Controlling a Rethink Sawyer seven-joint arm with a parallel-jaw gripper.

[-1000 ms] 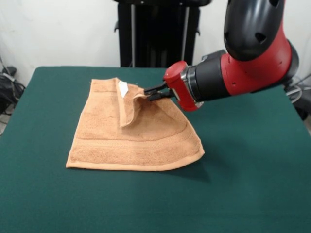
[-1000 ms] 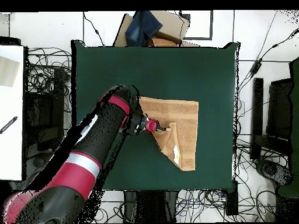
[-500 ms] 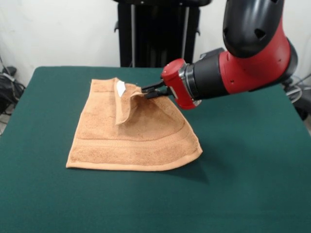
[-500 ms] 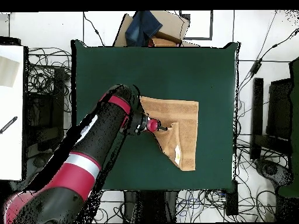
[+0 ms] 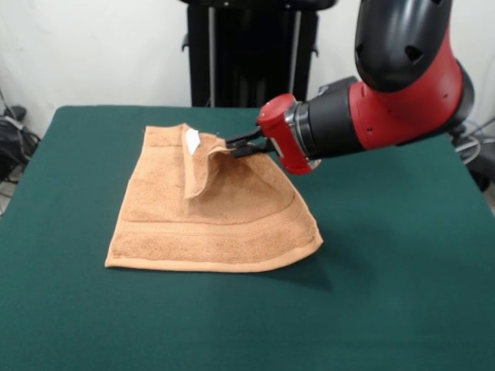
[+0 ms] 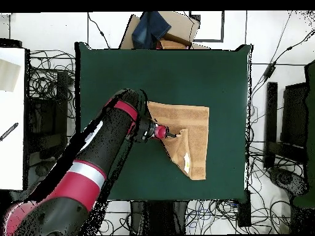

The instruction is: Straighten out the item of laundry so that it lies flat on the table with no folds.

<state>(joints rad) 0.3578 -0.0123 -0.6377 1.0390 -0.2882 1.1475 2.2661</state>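
- Tan terry towel point(image 5: 209, 212) lies on the green table point(image 5: 387, 294), most of it spread out below and in front of the gripper point(image 5: 230, 147), with one corner raised off the cloth.
- The gripper's black fingers are pinched together on that raised corner, holding a fold of towel above the rest of it.
- Just beyond the fingertips, the held corner folds over and hangs down as a narrow flap; the small white tag point(image 5: 192, 139) sits at the top of this flap, just beside the gripper.
- From the pinched point the fabric slopes down and away from the gripper to the woven border band point(image 5: 216, 230), which lies flat on the table along the towel's edge farthest from the fingers.
- The towel edge under the red wrist point(image 5: 280, 143) is drawn up from the table, and it casts a shadow on the green cloth beneath.
- From overhead, the gripper point(image 6: 173, 133) sits over the towel point(image 6: 194, 135) at its edge nearest the arm point(image 6: 104, 153), the bulk of the cloth extending past the fingertips, away from the arm.
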